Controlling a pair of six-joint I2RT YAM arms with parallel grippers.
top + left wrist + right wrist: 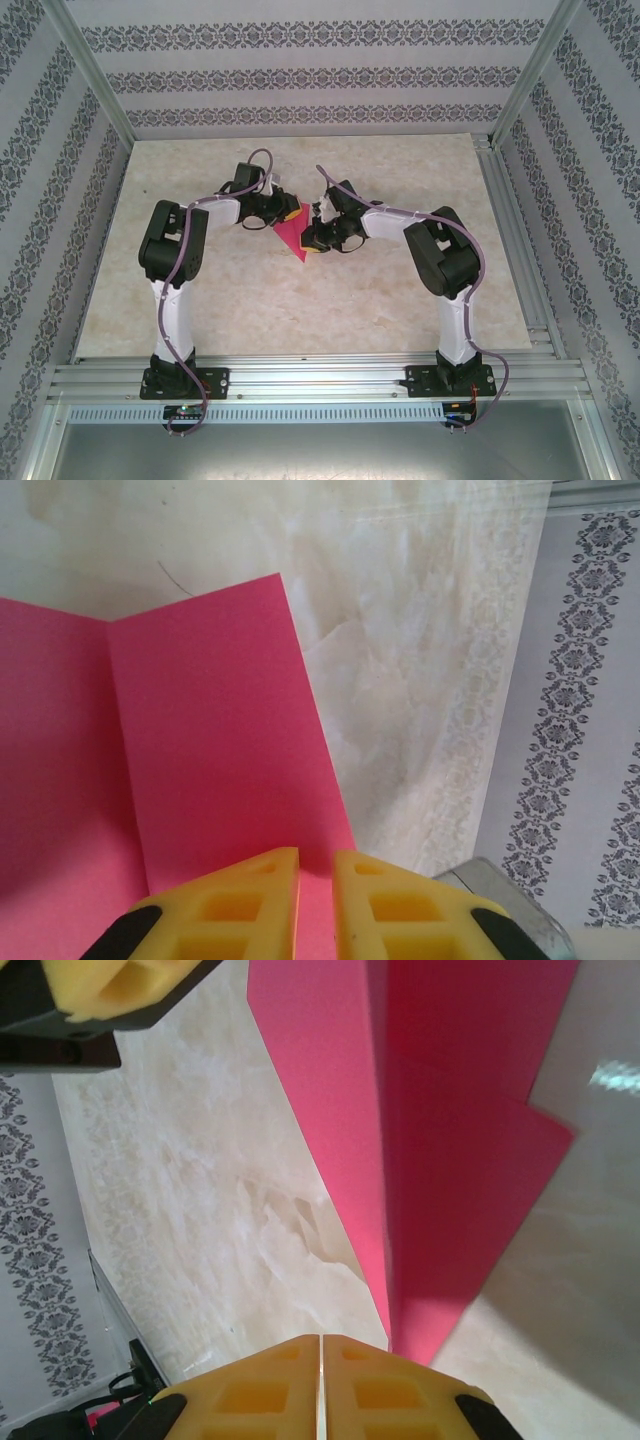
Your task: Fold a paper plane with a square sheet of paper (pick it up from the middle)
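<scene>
The sheet of paper [291,238] is up off the bench [400,310], over its middle, btw the two arms. It's not flat: a crease [125,750] runs down it. From the R wrist cam it looks like a long pink wedge w/ one flap sticking out to the side. From above it looks like a thin triangle w/ its tip aimed at the near edge. So I think the fold job is part done, not a plane yet.

L fingers [250,905] are almost shut, w/ just a thin slit btw them, & the pink edge goes right into that slit. They have hold of the paper. But I can't tell if L or R is why the sheet can hang in the air & not flop down.

R fingers [260,1390] are pressed tight together, no gap. The narrow end of the wedge comes down to them, but a bit to one side of where they meet. So I can't tell if they pinch it or just touch it. Maybe one arm is there to press or steady the fold while the other holds, but I can't say which.

Paper is thin & bends easy, so a hard pull from either side could rip it or spoil the crease. Next move, I guess, needs both arms to go slow & together.
</scene>
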